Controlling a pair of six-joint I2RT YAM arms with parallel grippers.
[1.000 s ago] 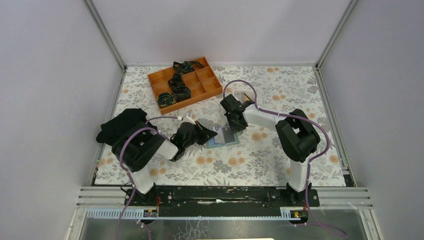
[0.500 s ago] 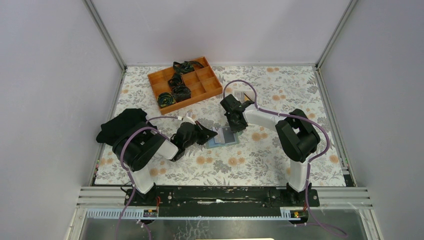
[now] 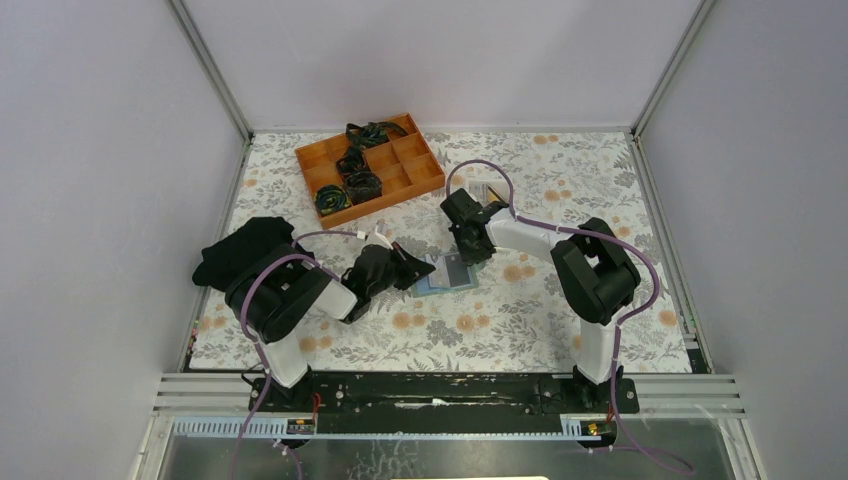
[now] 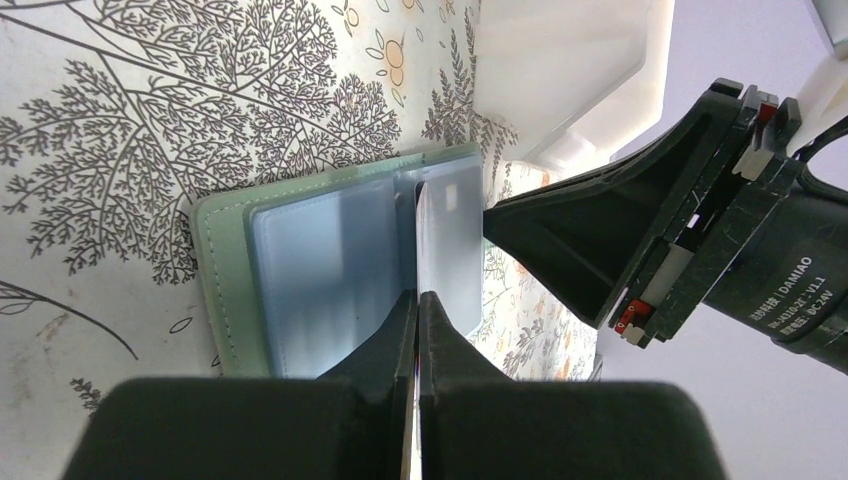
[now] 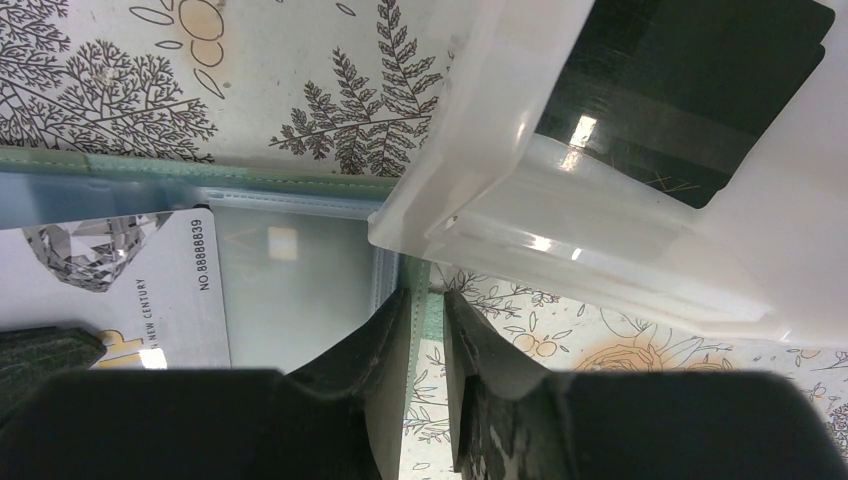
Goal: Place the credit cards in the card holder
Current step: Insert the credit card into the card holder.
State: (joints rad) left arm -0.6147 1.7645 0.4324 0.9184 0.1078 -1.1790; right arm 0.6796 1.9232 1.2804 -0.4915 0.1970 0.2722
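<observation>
My left pincer (image 4: 418, 300) is closed flat on a pale card (image 5: 120, 270). In my left wrist view the card shows as a narrow pale strip of its face running up from the fingertips in the middle of the frame. The card holder (image 4: 320, 265) lies open on the table (image 3: 520, 310), centre-left in that view and about mid-frame in the overhead view, between my two pincers.

My right pincer (image 5: 425, 320) is closed to a narrow slit. The holder's green rim sits in that slit at lower centre of the right wrist view, so I judge it is pinning the holder down. The white tray (image 5: 620, 250) fills the upper right there, with more black cards (image 5: 690, 90) inside it.

The printed face of the card lies over the clear sleeve at the left of the right wrist view. I cannot tell whether its leading edge is inside a pocket yet.

To do this step well, I should:
- line the card's leading edge up square with the pocket mouth
- hold the card low and nearly parallel to the sleeve
- slide it in along its long axis, not press down on it

My right pincer should hold firm so the soft holder does not skate or buckle. If a corner catches on the plastic lip, I should back off a little and re-angle the card. I should let go only once most of the card is seated.
</observation>
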